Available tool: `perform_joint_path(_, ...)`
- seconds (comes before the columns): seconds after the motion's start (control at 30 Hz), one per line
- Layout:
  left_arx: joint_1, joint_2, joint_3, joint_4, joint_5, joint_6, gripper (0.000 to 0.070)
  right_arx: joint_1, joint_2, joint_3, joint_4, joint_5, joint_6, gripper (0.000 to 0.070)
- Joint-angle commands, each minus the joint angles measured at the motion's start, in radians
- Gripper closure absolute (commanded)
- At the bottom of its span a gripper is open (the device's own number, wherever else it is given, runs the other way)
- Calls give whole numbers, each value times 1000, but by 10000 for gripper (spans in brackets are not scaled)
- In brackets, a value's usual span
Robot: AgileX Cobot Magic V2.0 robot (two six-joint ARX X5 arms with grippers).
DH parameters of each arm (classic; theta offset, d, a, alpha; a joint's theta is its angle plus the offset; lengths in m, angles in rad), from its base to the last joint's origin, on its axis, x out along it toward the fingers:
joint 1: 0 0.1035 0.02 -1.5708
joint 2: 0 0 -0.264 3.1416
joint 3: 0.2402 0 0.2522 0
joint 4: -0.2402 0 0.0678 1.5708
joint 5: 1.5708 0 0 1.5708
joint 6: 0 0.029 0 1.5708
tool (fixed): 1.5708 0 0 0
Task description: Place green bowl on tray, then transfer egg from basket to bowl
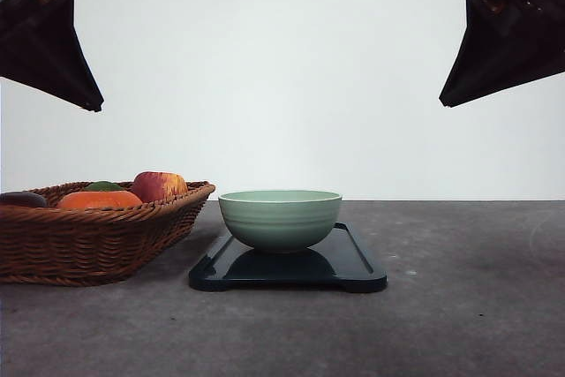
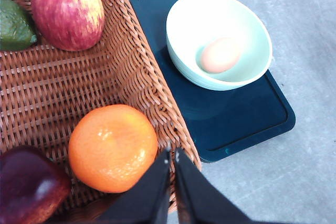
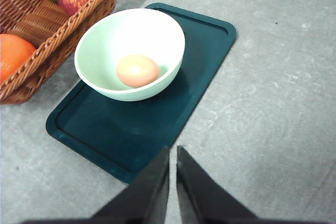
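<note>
The pale sage-green ribbed round bowl (image 1: 280,218) stands upright on the glossy black-navy rectangular tray (image 1: 357,267), toward the tray's far end. The tan oval egg (image 3: 137,71) lies on the bowl floor, clear of the rim. The shallow brown woven wicker basket (image 1: 97,240) sits just beside the tray on the grey worktop (image 1: 468,306), holding a red-yellow apple (image 2: 67,12), a round orange (image 2: 113,147), a dark green fruit (image 2: 14,24) and a dark purple item (image 2: 29,187).

Judgement: both task steps appear complete; no egg is visible in the basket.

Left claw (image 2: 172,157): fingers closed together, holding nothing, raised above the basket's near wall beside the orange. Right claw (image 3: 172,153): fingers closed together, holding nothing, raised above the worktop right of the tray.

Governing relation: the bowl and egg lie ahead of both claws and below them, well apart from the fingertips. The tray's long axis runs front to back alongside the basket. The right claw is to the right of the tray and looks the nearer to the bowl. Any remaining move is likely retraction only; avoid descending toward the bowl rim.
</note>
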Motion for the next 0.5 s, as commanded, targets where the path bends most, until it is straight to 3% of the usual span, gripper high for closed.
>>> perform_joint_path(0.0, -5, 4, 5, 9, 0, 1, 700, 5, 7, 6, 14, 1, 3, 685)
perform_joint_path(0.07, -4, -13, 5, 9, -2, 21, 700, 5, 7, 6, 14, 1, 3, 685)
perform_joint_path(0.17, 9, -59, -3, 10, -8, 149, 700, 5, 7, 6, 14, 1, 3, 685)
perform_joint_path(0.27, 48, -153, -64, 50, -8, 166, 700, 5, 7, 6, 14, 1, 3, 685)
perform_joint_path(0.47, 165, -469, -360, 195, -11, 167, 700, 5, 7, 6, 14, 1, 3, 685)
